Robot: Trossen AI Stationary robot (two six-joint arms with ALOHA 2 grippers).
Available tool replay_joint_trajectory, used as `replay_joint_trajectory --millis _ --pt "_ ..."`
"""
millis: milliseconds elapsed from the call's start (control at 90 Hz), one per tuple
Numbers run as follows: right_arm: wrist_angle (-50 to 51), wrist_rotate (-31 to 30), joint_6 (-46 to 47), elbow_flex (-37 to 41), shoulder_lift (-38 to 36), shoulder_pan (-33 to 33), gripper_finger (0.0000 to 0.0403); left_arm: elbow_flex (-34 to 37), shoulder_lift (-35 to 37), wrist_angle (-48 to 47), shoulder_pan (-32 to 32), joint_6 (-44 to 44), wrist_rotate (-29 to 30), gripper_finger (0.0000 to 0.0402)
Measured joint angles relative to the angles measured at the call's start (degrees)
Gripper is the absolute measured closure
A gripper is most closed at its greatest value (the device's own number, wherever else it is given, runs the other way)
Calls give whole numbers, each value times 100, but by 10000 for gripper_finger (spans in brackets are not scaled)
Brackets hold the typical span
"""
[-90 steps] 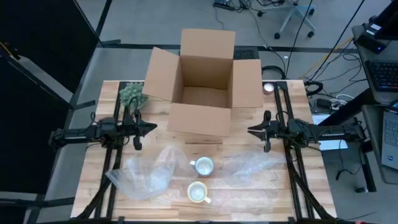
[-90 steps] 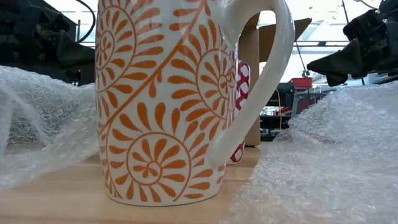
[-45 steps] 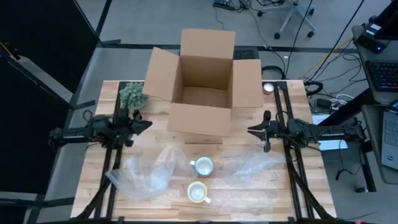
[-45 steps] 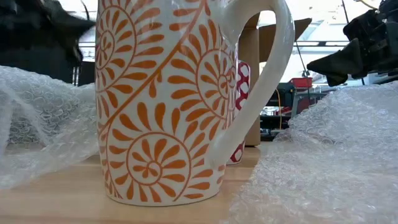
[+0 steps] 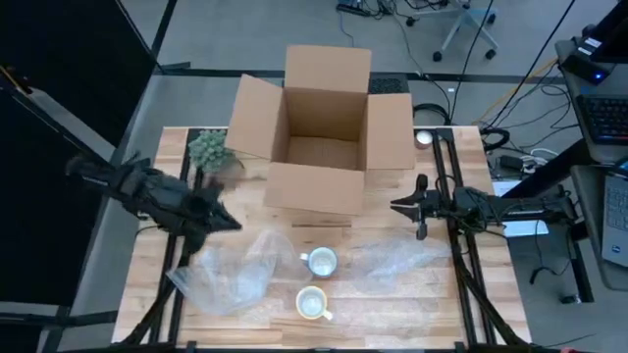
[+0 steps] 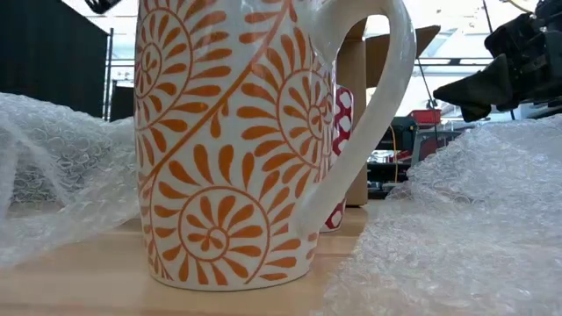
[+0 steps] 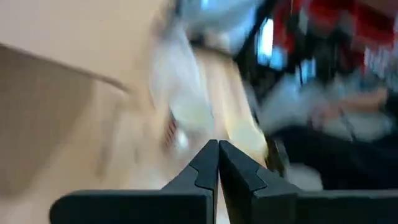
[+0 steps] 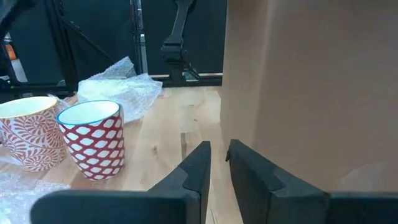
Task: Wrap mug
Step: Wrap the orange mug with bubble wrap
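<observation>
Two mugs stand upright on their bases on the wooden table. A white mug with orange fern pattern (image 5: 312, 303) (image 6: 228, 140) is nearest the front edge, and a red-and-white mug (image 5: 321, 262) (image 8: 93, 140) stands just behind it. Crumpled bubble wrap (image 5: 231, 275) lies left of them, and a flatter sheet (image 5: 402, 257) lies to their right. My left gripper (image 5: 234, 224) (image 7: 217, 144) is shut with nothing in it, raised over the far edge of the left wrap. My right gripper (image 5: 395, 206) (image 8: 217, 146) hovers beside the box, its fingers a narrow gap apart with nothing between them.
An open cardboard box (image 5: 319, 127) fills the table's far middle, its near wall close beside my right gripper. A small green plant (image 5: 209, 149) stands at the far left. Bare wood shows between the box and the mugs.
My left arm has swung out of its level rest pose. Its gripper has risen and gone toward the table's near edge, toward the left bubble wrap, turning to a slant. It has stayed shut.
</observation>
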State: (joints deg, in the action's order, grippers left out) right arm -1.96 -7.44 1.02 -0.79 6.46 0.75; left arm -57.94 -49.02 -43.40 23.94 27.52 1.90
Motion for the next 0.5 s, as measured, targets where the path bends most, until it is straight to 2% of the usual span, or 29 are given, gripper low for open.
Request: replay_joint_trajectory --millis 122,244,500 --pt "2 0 0 1 0 0 358 -883 -1103 -707 938 585 113 401" --pt "0 0 0 1 0 0 358 -1346 -1965 -770 1705 1237 111 401" --pt "2 0 0 1 0 0 358 -1439 -3116 -792 2308 2179 188 401"
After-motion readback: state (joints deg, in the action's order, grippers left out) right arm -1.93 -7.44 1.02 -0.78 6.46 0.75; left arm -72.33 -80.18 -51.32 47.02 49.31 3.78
